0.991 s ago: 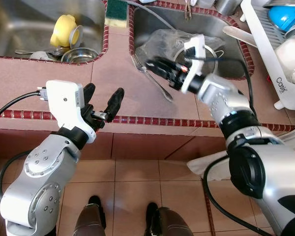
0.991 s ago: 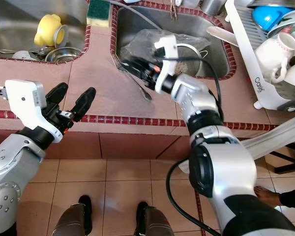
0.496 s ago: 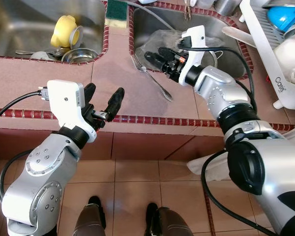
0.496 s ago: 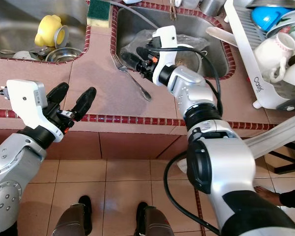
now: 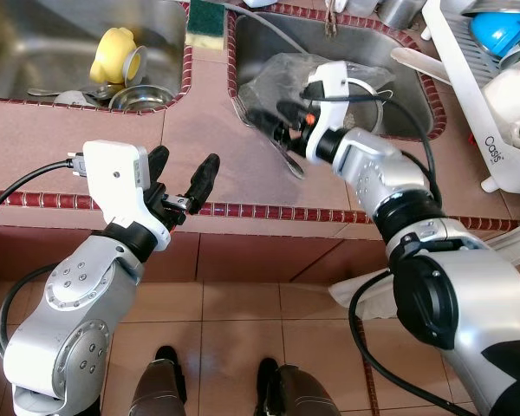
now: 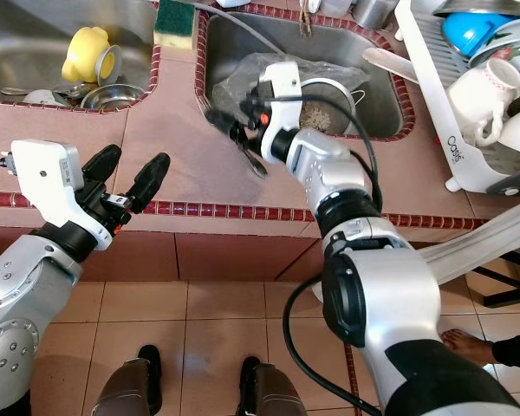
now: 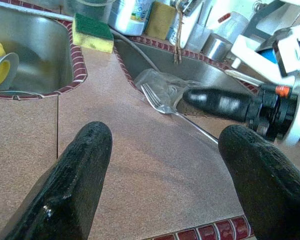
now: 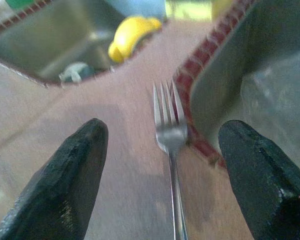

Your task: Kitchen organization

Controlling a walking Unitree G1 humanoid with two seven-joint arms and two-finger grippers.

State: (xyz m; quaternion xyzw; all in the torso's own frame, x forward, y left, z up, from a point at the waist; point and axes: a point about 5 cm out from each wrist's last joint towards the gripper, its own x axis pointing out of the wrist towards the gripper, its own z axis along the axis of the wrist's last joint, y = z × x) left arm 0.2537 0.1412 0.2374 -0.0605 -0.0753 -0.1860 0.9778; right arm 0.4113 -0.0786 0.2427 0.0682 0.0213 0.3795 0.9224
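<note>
A metal fork lies on the pink counter between the two sinks, tines toward the right sink's rim. My right gripper hovers low over the fork's upper part, open. In the right wrist view the fork lies between the two black fingers, untouched. My left gripper is held open above the counter's front edge, nothing in it. From the left wrist view the fork lies ahead, with one right-gripper finger beside it.
The left sink holds a yellow cup, a metal bowl and a spoon. In the right sink lie a plastic bag and a dish. A sponge sits between the sinks. A full dish rack stands at right.
My right gripper has swung left from the right sink's edge and come down over the fork. The left arm has stayed put.
</note>
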